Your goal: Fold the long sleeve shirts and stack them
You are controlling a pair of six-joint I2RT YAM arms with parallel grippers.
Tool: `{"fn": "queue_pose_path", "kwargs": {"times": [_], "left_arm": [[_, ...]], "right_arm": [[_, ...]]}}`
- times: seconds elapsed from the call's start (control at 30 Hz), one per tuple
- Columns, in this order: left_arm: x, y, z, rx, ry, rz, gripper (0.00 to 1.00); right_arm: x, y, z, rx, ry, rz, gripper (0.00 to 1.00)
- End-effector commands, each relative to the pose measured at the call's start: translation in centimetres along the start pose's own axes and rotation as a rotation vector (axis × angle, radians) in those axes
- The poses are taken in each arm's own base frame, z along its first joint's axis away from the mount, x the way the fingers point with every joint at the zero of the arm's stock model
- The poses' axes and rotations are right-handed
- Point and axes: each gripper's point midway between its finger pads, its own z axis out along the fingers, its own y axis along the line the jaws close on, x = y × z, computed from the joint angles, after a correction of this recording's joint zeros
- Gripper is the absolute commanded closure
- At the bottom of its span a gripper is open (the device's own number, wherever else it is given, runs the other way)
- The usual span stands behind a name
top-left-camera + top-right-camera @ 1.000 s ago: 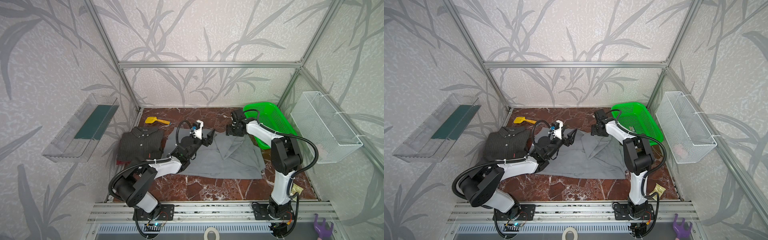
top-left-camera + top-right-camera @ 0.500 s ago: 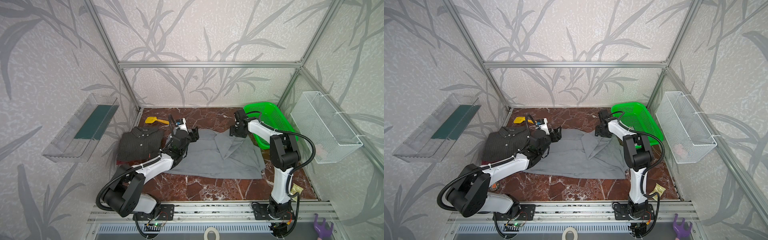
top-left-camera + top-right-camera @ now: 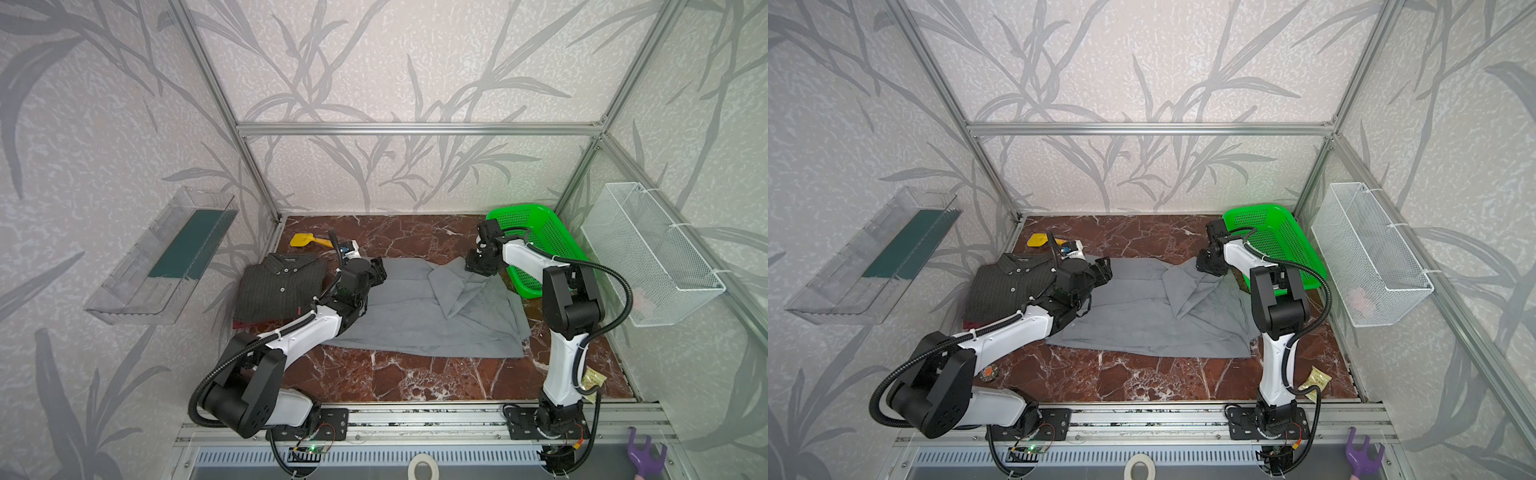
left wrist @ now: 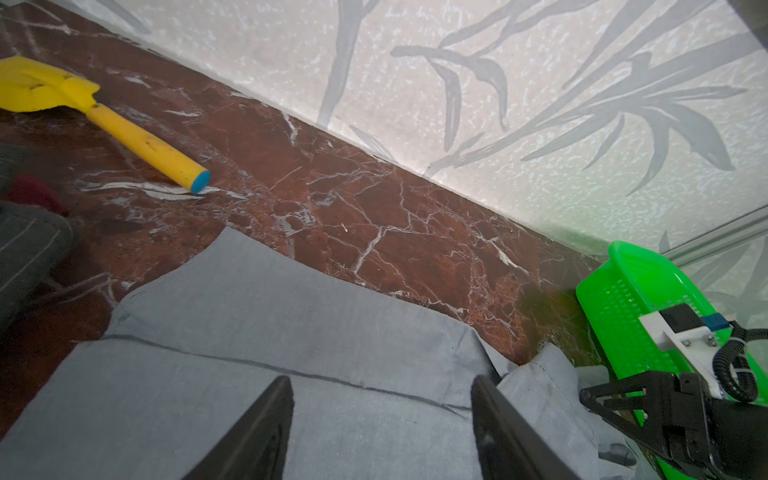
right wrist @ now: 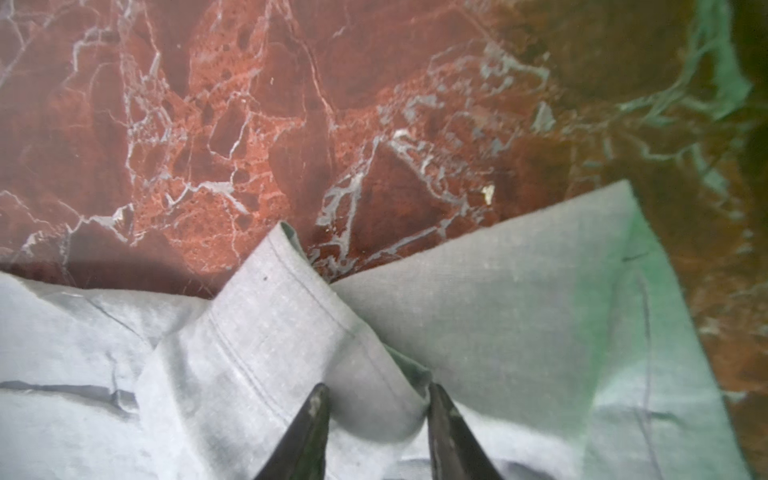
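Observation:
A light-grey shirt (image 3: 424, 320) (image 3: 1154, 320) lies spread on the marble floor, with a bunched fold at its far right. The dark pinstriped shirt (image 3: 282, 286) (image 3: 1009, 286) lies folded at the left, on top of a dark red garment (image 3: 245, 323) (image 3: 971, 324). My left gripper (image 3: 378, 270) (image 3: 1104, 268) (image 4: 380, 384) is open and hovers well above the grey shirt's far left edge. At the shirt's far right corner, my right gripper (image 3: 478, 268) (image 3: 1208, 268) (image 5: 376, 392) has both fingers pressed against a rolled grey fold (image 5: 291, 316).
A green mesh basket (image 3: 536, 245) (image 3: 1275, 245) (image 4: 623, 316) stands tilted just right of the right gripper. A yellow scoop (image 3: 307, 240) (image 3: 1038, 240) (image 4: 124, 129) lies behind the folded pile. A white wire basket (image 3: 648, 253) hangs on the right wall and a clear tray (image 3: 166, 257) on the left.
My left gripper swung left across the grey shirt to its far left edge. The right gripper dropped onto the fold and its jaws narrowed around it.

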Motion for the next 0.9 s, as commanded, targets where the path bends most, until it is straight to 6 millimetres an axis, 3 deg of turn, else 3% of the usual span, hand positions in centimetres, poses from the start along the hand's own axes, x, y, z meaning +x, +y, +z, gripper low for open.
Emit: {"fn": "queue_pose_path", "kwargs": {"times": [0.0, 0.13, 0.27, 0.37, 0.43, 0.63, 0.87], "left_arm": [[-1.7, 0.0, -0.6, -0.02, -0.028, -0.055, 0.33], [-1.7, 0.2, -0.4, -0.022, -0.024, -0.067, 0.33], [-1.7, 0.5, -0.3, -0.031, -0.022, -0.07, 0.34], [-2.2, 1.3, -0.3, -0.068, -0.034, -0.073, 0.34], [-2.8, 1.9, -0.1, -0.092, -0.048, -0.083, 0.35], [-4.1, 5.5, 2.5, -0.266, 0.021, -0.084, 0.33], [-2.7, 9.8, 6.3, -0.49, 0.188, -0.063, 0.33]], "right_arm": [[0.5, -0.2, 0.3, -0.014, 0.004, 0.026, 0.51], [0.9, 0.0, 1.2, -0.038, 0.021, 0.042, 0.54], [0.8, 0.1, 1.4, -0.047, 0.014, 0.044, 0.79], [-0.3, 0.8, 0.0, -0.063, -0.029, 0.027, 0.94], [-1.5, 1.5, -1.8, -0.078, -0.076, 0.01, 1.0], [-5.5, 5.3, -9.4, -0.203, -0.26, -0.059, 1.0], [-7.7, 9.8, -17.1, -0.408, -0.448, -0.157, 1.0]]}}
